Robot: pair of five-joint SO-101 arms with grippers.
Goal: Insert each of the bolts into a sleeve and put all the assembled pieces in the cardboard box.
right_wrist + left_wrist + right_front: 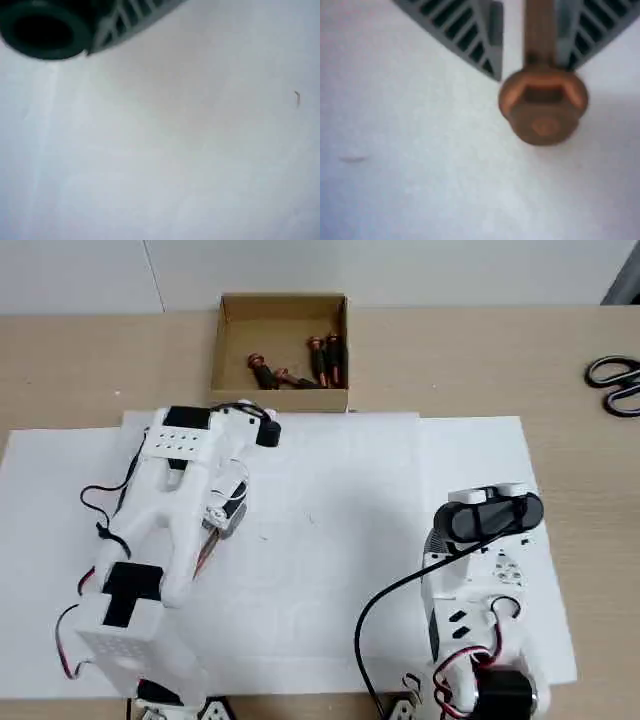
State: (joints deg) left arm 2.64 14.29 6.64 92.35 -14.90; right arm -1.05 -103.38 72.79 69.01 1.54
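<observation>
Left wrist view | left gripper (532,55) clamps bolt (542,107) | pointing down at paper (395,150)

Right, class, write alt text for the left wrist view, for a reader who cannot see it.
A copper-coloured bolt points its hexagonal head at the camera, its shaft running back into the grey ribbed gripper. Plain white paper lies behind it.
</observation>
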